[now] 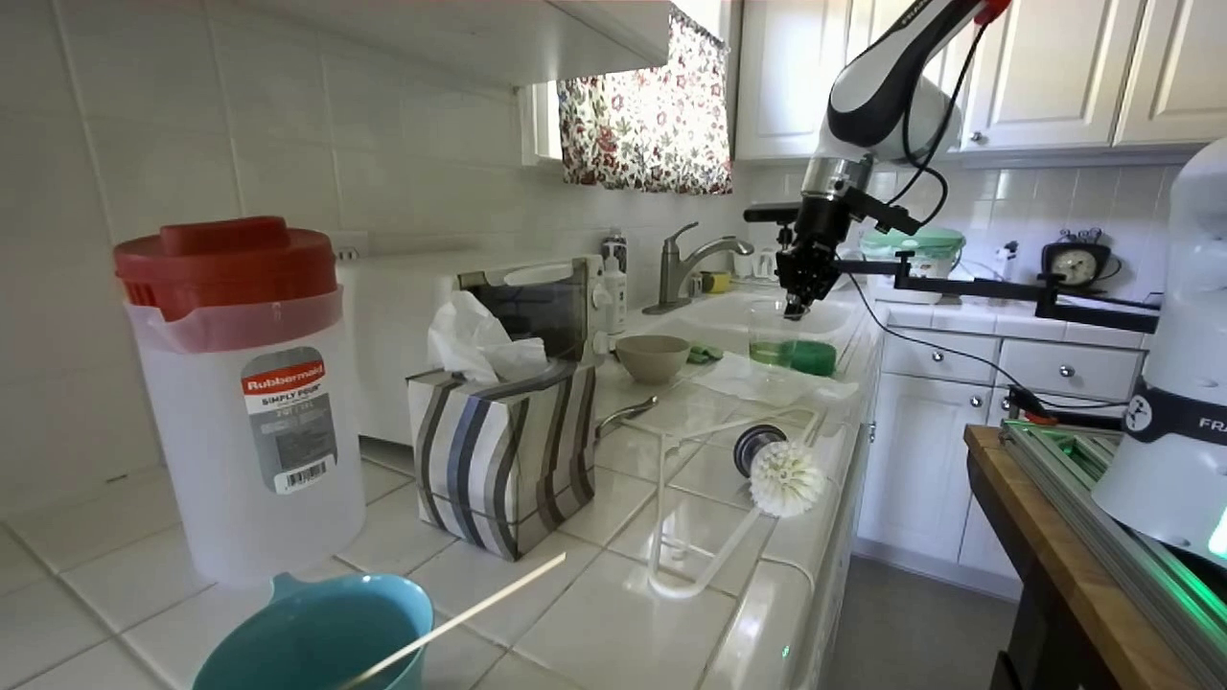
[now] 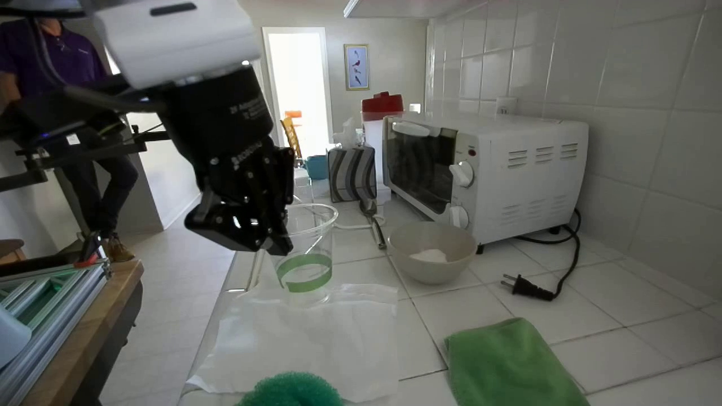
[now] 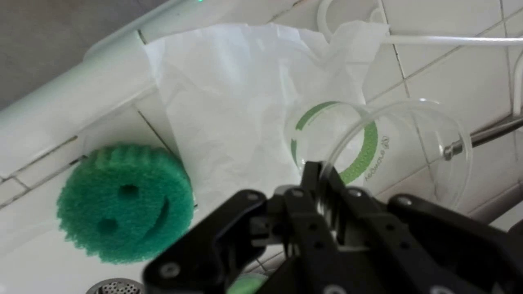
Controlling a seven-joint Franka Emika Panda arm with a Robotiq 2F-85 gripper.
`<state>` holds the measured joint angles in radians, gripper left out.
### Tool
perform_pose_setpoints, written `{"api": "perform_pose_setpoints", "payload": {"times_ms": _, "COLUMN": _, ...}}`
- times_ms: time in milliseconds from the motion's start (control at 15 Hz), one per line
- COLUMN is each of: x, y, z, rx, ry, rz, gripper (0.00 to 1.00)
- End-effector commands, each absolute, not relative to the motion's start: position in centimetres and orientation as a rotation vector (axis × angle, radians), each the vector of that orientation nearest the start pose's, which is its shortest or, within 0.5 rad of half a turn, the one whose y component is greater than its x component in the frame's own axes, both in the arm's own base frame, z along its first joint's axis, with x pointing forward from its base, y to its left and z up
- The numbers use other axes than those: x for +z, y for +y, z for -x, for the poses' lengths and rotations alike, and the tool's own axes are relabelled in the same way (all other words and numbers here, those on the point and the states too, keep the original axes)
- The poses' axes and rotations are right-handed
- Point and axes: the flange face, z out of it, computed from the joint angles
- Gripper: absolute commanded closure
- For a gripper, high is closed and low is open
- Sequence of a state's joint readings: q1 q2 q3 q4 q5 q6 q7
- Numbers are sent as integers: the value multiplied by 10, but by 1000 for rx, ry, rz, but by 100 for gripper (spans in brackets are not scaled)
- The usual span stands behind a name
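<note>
Leaning over a white-tiled counter (image 1: 594,623), your robot arm (image 1: 863,105), caught in both exterior views, hangs wrist-down from above. A white toaster oven (image 2: 491,175) stands near the tiled wall (image 2: 637,141), its glass door facing the counter's front edge. Along that edge spreads a creased white sheet (image 3: 229,94), beneath the wrist. Farther down the counter, a red-lidded pitcher (image 1: 230,402) stands just beside a striped tissue box (image 1: 498,450), a tissue (image 1: 470,335) poking from its top. Your black gripper (image 3: 324,179) has its fingers pressed together on one side of a clear plastic cup (image 2: 310,254), pinching the thin wall at the rim. A beige bowl (image 2: 431,273) sits between that cup and the oven, something white (image 2: 430,255) inside it. The cup itself, ringed by a green band, is over the sheet, mouth up and close to upright; you cannot tell whether its base touches the sheet. On the tiles near the bowl lies a green cloth (image 2: 510,361). At the sheet's edge, apart from the cup, sits a round green sponge (image 3: 126,208) with two eyes and a smile cut into it. A metal spoon (image 2: 374,225) lies beyond the bowl, toward the tissue box. Smallest of all, a black two-pronged plug (image 2: 530,288) rests loose on the tiles by the oven.
</note>
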<state>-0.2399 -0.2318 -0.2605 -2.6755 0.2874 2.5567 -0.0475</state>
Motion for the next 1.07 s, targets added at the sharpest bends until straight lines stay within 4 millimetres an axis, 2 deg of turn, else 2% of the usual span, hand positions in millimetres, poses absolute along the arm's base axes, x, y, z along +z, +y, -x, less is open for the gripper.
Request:
{"api": "perform_pose_setpoints", "payload": {"times_ms": 0, "x": 324, "y": -204, "z": -356, "rx": -212, "ry": 1041, "rz": 2744, "gripper": 98}}
{"api": "perform_pose_setpoints", "payload": {"times_ms": 400, "x": 318, "y": -206, "z": -352, "rx": -24, "ry": 1086, "rz": 2717, "gripper": 98}}
{"api": "perform_pose_setpoints", "payload": {"times_ms": 933, "x": 318, "y": -204, "z": -356, "rx": -10, "ry": 1110, "rz": 2747, "gripper": 98}}
{"api": "perform_pose_setpoints", "payload": {"times_ms": 1000, "x": 318, "y": -203, "z": -356, "rx": -6, "ry": 1113, "rz": 2745, "gripper": 69}}
